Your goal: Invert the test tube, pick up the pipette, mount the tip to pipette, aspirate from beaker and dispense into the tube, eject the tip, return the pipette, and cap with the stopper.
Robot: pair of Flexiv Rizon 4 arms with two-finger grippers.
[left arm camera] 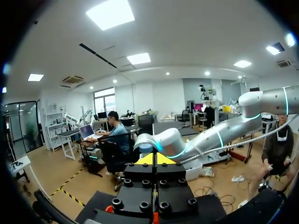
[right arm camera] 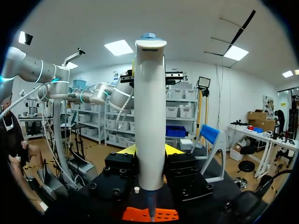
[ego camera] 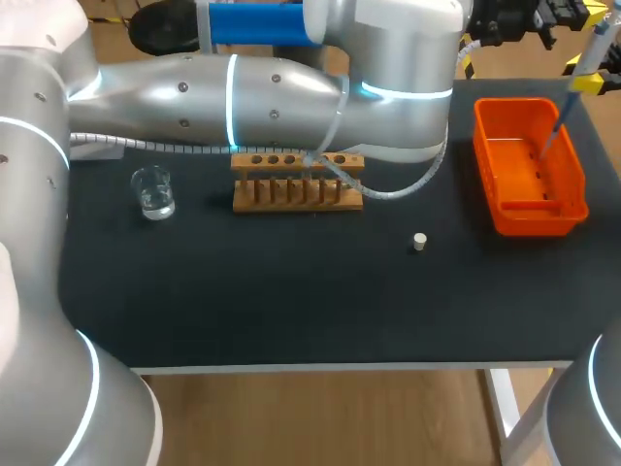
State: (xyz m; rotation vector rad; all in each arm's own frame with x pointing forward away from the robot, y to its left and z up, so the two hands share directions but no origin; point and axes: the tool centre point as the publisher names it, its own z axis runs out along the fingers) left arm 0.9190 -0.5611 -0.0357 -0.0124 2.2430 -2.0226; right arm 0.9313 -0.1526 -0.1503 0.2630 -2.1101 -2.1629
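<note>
R gripper (right arm camera: pixel 149 151): yellow-tipped fingers (right arm camera: pixel 126 150) clamped both sides on white cylindrical pipette w/ blue cap (right arm camera: pixel 150 102), held upright. Pipette's thin lower end over orange plastic bin (ego camera: pixel 529 221), upper right of head view. Small white stopper (ego camera: pixel 419 242) on black table (ego camera: pixel 291 301), centre-right. Wooden tube rack (ego camera: pixel 296 194) upper centre; clear glass beaker (ego camera: pixel 153 191) to its left. L gripper (left arm camera: pixel 154 158): fingers together, nothing held.
</note>
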